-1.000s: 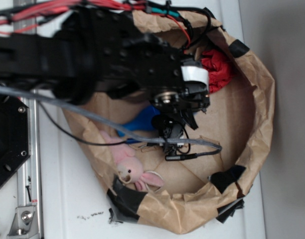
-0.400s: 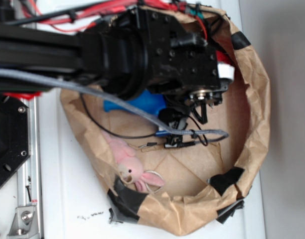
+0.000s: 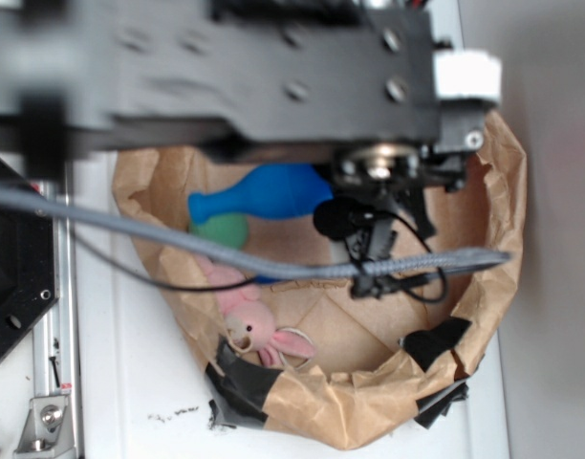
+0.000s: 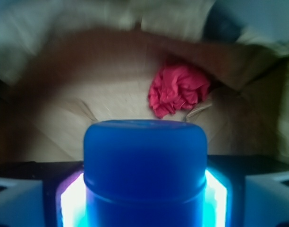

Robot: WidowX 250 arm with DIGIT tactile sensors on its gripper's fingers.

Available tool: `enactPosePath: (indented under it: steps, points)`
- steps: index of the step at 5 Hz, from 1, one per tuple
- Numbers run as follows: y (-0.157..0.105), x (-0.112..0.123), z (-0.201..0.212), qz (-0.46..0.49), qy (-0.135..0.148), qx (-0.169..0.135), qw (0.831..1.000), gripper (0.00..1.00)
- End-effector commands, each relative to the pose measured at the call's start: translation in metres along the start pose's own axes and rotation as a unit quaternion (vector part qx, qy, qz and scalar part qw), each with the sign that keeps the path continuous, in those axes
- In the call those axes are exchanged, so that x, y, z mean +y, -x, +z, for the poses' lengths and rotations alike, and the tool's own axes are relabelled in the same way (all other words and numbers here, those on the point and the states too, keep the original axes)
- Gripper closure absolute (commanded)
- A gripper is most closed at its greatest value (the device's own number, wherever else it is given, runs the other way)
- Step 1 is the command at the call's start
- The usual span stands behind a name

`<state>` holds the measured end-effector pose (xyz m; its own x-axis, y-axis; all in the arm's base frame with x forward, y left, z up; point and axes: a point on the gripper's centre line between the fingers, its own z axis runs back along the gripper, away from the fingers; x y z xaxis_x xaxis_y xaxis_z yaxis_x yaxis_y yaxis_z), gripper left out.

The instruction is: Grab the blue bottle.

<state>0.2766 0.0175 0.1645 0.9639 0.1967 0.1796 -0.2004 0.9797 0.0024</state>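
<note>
The pincer [image 4: 144,189] is clamping the smooth bright blue pin-shaped plastic bottle [image 4: 144,170] at lower centre of the wrist view, above the brown paper basket [image 3: 503,239]; judging by that, lifting clear is coming next.

Brown paper bin [image 3: 508,206], rim rolled, patched with black tape [image 3: 245,382]. Pink plush rabbit [image 3: 254,325] lies against the wall down-left of the gripper, green ball [image 3: 221,229] just above it. Crumpled red cloth [image 4: 177,90] ahead of the gripper, against the far wall.
</note>
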Motion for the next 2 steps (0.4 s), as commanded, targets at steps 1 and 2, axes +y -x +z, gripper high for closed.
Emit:
enactPosePath:
  steps: [1, 2]
  points:
    - [0.0012, -0.002, 0.038, 0.068, 0.0, -0.051, 0.996, 1.0]
    - [0.0009, 0.0017, 0.0283, 0.076, -0.013, -0.044, 0.996, 1.0]
